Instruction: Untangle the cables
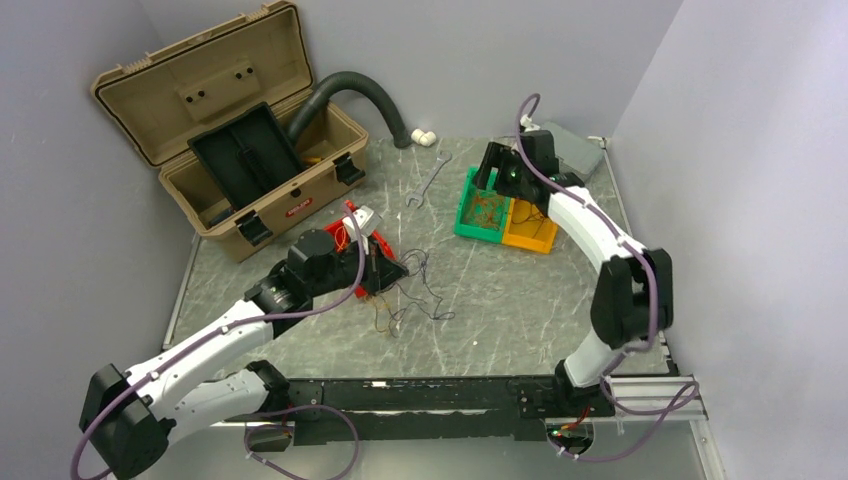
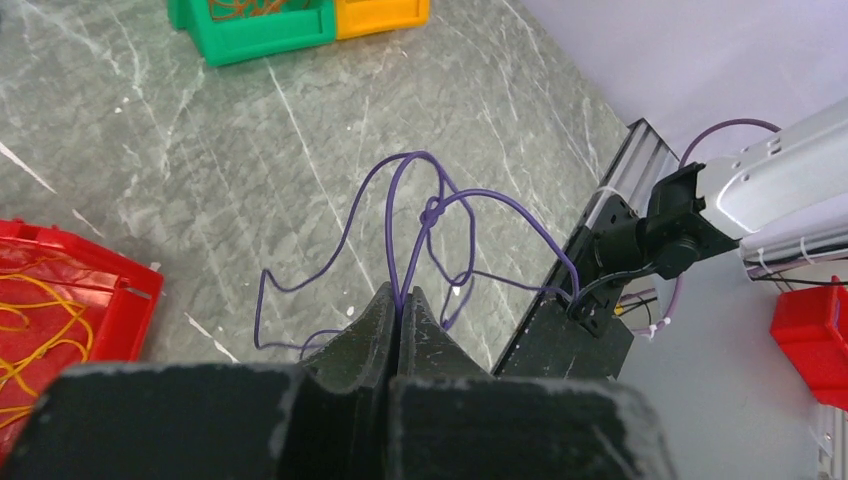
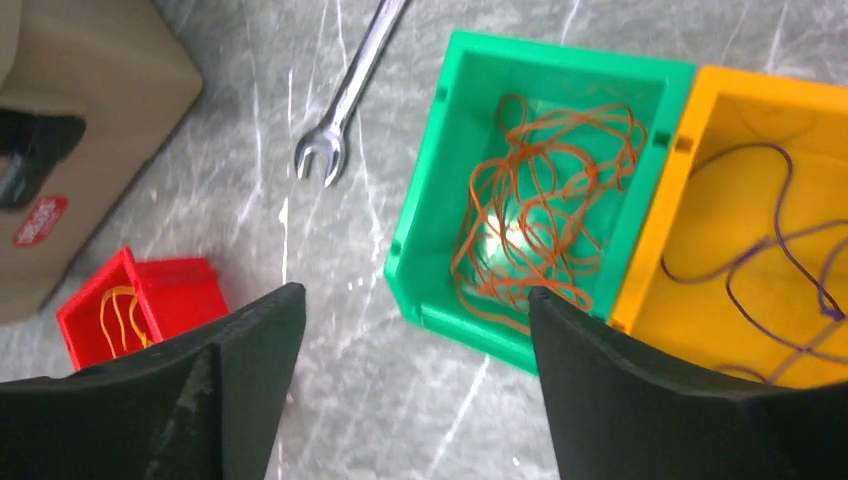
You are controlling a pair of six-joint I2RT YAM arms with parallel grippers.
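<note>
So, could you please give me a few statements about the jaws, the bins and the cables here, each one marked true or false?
1. The left jaws are shut on a purple cable. True.
2. The green bin holds yellow cables. False: it holds orange cables.
3. The right jaws are open and hold nothing. True.
4. The red bin holds yellow cables. True.
5. The wrench lies inside the red bin. False: it lies on the table, between the red bin and the green bin.
</note>
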